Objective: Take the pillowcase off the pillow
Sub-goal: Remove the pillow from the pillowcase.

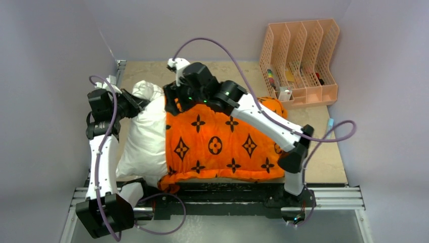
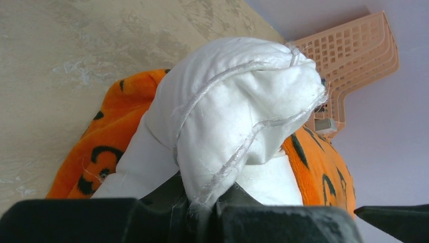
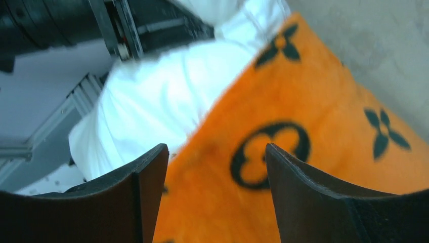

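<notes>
Two grippers work at the far left end of a large bedding bundle that lies across the beige tabletop [image 1: 324, 167]. The bright-orange plush pillowcase [image 1: 217, 147], printed with black flower, diamond and circle motifs, covers the right-hand part of the plump plain white pillow [image 1: 144, 136]. The pillow's left part lies bare, bulging out of the case's open edge toward the left arm.

The left gripper [image 2: 202, 212] is clamped tight on a bunched far corner of the pillow, and a piped seam of that corner runs down into its black jaws. The right gripper [image 3: 217, 152] hangs over the pillowcase's open edge near the far side. Its dark fingers [image 3: 146, 177] stand wide apart with nothing between them, orange fabric and white pillow showing below. Whether its tips touch the cloth cannot be told.

A peach-coloured slotted plastic file organiser [image 1: 303, 55] stands at the far right corner, right by the covered pillow.
</notes>
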You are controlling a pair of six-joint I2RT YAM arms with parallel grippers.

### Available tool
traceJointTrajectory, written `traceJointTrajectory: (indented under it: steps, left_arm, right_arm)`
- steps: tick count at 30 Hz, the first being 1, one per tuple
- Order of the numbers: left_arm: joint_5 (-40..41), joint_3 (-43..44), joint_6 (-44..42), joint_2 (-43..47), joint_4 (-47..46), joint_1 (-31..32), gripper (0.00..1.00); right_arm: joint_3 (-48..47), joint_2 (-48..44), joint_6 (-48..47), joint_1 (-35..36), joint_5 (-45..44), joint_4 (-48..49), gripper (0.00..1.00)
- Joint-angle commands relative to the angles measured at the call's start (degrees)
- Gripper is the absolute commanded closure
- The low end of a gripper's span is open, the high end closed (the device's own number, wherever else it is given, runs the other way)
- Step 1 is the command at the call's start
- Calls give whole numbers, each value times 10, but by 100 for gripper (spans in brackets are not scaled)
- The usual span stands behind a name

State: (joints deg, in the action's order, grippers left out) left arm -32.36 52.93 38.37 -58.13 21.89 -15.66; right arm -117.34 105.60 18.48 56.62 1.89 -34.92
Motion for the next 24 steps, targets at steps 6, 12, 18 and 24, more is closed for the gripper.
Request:
traceJointTrajectory:
  steps: [6,12,18,24]
  left_arm:
    - [-52,58,-3,35,-29,18,100]
    - [21,72,-19,38,15,16,100]
    - [63,75,-3,17,12,16,100]
    - [51,84,11,10,-4,16,100]
  right_arm:
    - [-116,126,-6,22,-209,-117,48]
    - [38,27,43,-65,-298,-109,100]
    - [297,-178,30,-240,-286,-43,100]
    - [385,-252,28,-335,-221,-40,100]
